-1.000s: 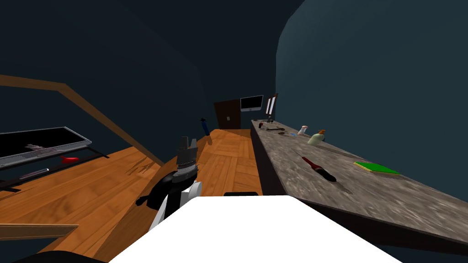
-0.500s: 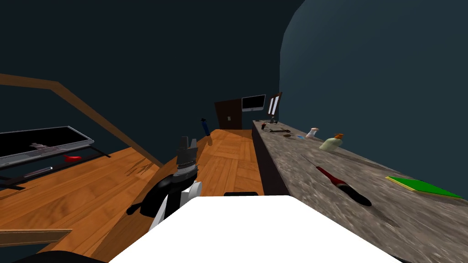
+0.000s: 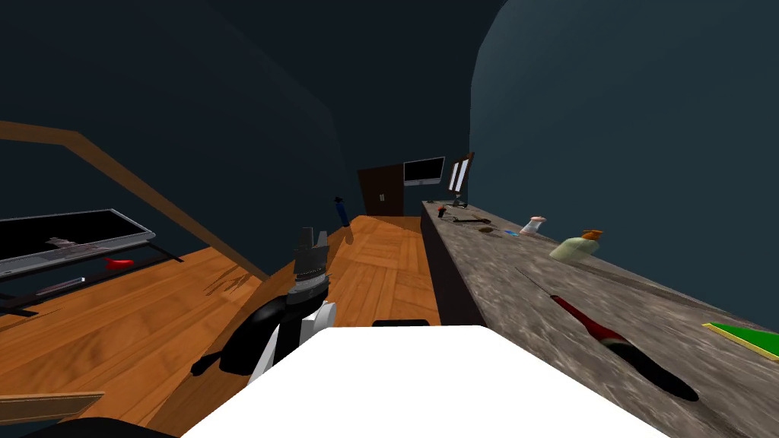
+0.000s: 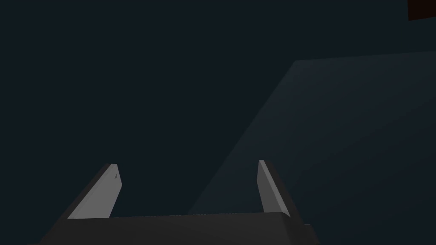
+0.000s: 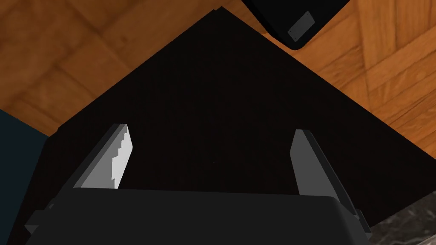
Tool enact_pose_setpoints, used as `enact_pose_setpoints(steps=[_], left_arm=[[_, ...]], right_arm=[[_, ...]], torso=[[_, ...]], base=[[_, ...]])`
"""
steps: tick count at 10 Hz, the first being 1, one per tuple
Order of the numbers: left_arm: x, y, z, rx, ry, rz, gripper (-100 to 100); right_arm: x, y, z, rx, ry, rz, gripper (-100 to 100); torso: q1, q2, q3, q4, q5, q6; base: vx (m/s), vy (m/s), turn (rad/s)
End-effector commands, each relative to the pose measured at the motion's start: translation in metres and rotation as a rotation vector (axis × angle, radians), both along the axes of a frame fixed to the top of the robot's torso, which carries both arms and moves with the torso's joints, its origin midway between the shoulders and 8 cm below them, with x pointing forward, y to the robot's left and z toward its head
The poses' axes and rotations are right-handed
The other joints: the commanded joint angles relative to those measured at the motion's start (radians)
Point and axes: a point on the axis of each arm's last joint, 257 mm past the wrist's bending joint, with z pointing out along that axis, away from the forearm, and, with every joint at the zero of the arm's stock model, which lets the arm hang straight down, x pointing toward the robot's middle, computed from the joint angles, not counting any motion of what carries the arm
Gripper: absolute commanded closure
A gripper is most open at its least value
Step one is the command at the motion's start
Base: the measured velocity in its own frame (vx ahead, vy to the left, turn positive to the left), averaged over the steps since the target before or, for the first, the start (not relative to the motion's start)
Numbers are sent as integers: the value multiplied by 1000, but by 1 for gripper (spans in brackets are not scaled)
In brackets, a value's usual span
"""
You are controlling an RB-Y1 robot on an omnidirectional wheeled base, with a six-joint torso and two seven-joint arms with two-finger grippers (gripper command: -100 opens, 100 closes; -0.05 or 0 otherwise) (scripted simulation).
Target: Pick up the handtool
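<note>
Head view, near to far: my left gripper (image 3: 313, 237) is held up in front of me over the wood floor (image 3: 137, 319), fingers apart, holding nothing. My right gripper (image 5: 210, 128) hangs low beside the dark side of the counter (image 3: 494, 262), also spread wide and empty. I think both are tucked in so they don't bump the counter. The red and black tool (image 3: 608, 334) lies flat on the counter top at my right, untouched. Past it are a green pad (image 3: 749, 340), a pale bottle (image 3: 576, 247) and a small white jar (image 3: 532, 225).
</note>
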Motion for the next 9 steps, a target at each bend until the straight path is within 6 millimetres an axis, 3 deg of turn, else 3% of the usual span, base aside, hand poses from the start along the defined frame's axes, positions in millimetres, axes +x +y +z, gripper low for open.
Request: enact_pose_setpoints(steps=[1, 3, 4, 5, 6, 8, 9], left_arm=[[0, 0, 0, 0, 0, 0, 0], [0, 0, 0, 0, 0, 0, 0], [0, 0, 0, 0, 0, 0, 0], [0, 0, 0, 0, 0, 0, 0], [0, 0, 0, 0, 0, 0, 0], [0, 0, 0, 0, 0, 0, 0], [0, 0, 0, 0, 0, 0, 0]], right_arm=[[-21, -30, 19, -44, 68, 70, -100], [-21, -42, 24, -60, 79, 87, -100], [-27, -64, 38, -87, 117, 140, -100], [-29, -67, 39, -95, 122, 142, -100], [-33, -91, 54, -127, 159, 194, -100], [-32, -129, 77, -178, 210, 285, -100], [-30, -132, 79, -182, 213, 291, -100]], torso=[[0, 0, 0, 0, 0, 0], [2, -6, -4, -1, 0, 0], [4, 1, 0, 0, 1, 1], [3, 2, 1, 0, 1, 0], [3, 3, 1, 1, 0, 1], [1, -6, -3, -1, 0, 0], [2, -9, -5, -2, 0, 0]], base=[[275, -44, 53], [180, -3, 13], [117, -7, 14], [120, -16, 21], [176, -39, 9], [296, -27, 33], [204, -11, 18]])
